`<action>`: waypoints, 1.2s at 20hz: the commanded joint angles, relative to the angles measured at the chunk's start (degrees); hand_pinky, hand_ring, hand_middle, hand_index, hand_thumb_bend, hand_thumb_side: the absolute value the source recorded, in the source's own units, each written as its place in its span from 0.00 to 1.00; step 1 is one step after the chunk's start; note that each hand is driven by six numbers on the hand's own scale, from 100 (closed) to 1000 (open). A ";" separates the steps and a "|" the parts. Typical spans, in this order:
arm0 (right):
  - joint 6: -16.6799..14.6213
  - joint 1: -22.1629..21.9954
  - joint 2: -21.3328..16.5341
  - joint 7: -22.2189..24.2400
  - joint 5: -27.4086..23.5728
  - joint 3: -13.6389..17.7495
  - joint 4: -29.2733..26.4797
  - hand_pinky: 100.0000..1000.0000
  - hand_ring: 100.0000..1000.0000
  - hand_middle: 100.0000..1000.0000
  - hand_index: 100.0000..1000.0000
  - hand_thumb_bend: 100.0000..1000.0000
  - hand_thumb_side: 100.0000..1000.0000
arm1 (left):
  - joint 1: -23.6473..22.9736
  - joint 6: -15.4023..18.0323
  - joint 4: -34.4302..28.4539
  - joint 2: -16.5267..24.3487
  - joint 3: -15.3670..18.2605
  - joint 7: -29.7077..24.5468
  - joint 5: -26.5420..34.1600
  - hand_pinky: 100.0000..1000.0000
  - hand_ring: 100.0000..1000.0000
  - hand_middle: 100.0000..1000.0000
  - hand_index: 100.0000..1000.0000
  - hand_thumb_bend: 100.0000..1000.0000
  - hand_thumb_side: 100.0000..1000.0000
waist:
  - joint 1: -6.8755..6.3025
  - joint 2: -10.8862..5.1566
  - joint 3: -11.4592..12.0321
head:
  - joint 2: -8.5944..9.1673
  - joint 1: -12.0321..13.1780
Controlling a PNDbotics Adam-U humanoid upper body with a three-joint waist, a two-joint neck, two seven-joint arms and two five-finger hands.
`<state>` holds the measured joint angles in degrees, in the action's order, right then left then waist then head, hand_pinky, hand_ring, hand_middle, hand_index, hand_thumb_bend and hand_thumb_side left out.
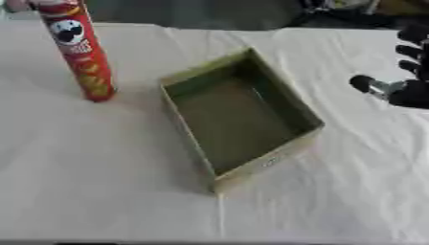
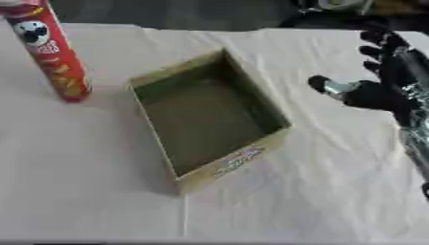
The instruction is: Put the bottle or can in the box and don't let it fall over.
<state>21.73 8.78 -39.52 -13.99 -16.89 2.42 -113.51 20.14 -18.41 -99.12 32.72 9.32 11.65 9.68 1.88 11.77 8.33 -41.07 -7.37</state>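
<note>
A tall red cardboard crisp can [image 1: 80, 50] is standing upright on the white-clothed counter [image 1: 100, 182] just left of the empty open olive cardboard box [image 1: 243, 117], a person's hand at the can's top, while the robot's black right hand [image 2: 381, 86] is hovering spread open, well right, holding nothing.

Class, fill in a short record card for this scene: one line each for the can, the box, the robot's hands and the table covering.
can: tall red can, upright, left of the box, outside it
box: open cardboard box, nothing inside
right hand: right hand, open, right of the box, holding nothing
left hand: not in view
covering: white cloth, creased
</note>
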 commanded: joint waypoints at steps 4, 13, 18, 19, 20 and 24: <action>0.23 0.60 -2.12 0.25 -0.38 0.41 -0.67 0.98 0.98 0.96 1.00 0.62 0.00 | 3.57 -0.63 1.94 2.65 -1.13 -0.05 -1.34 0.79 1.00 0.98 0.92 0.67 0.23 | -0.22 -1.05 0.01 | 0.42 0.03; 0.48 0.73 -2.35 0.28 -0.71 0.32 -0.60 0.98 0.98 0.96 1.00 0.62 0.00 | 6.29 -1.22 4.39 2.57 -3.81 -1.50 -4.03 0.79 1.00 1.00 0.92 0.68 0.25 | -0.20 -1.57 0.02 | 0.48 0.37; 0.50 0.80 -2.41 0.52 -0.87 0.19 -0.52 0.98 0.97 0.96 1.00 0.62 0.00 | 8.06 -0.57 8.45 2.77 -5.50 -4.18 -0.44 0.78 1.00 0.99 0.92 0.66 0.25 | -0.15 -1.72 0.03 | 0.55 0.52; 0.50 0.80 -2.43 0.57 -0.88 0.19 -0.53 0.98 0.97 0.96 1.00 0.62 0.00 | 8.29 -0.09 9.04 2.81 -5.65 -4.47 0.22 0.78 1.00 0.98 0.92 0.66 0.25 | -0.13 -1.73 0.01 | 0.56 0.56; 0.49 0.80 -2.45 0.60 -0.90 0.19 -0.56 0.98 0.97 0.96 1.00 0.62 0.00 | 8.47 0.31 9.62 2.88 -5.78 -4.73 0.76 0.77 1.00 0.96 0.93 0.66 0.26 | -0.13 -1.73 0.00 | 0.56 0.61; 0.46 0.93 -2.47 0.64 -0.95 0.18 -0.69 0.98 0.97 0.96 1.00 0.62 0.00 | 9.03 0.96 11.45 3.28 -6.16 -5.84 1.59 0.77 1.00 0.90 0.92 0.65 0.27 | -0.16 -1.73 -0.02 | 0.64 0.58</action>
<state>22.24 9.06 -39.77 -13.52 -17.50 2.09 -113.49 28.19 -17.74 -87.55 33.59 2.97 6.27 10.91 1.90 11.32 8.32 -41.08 -6.90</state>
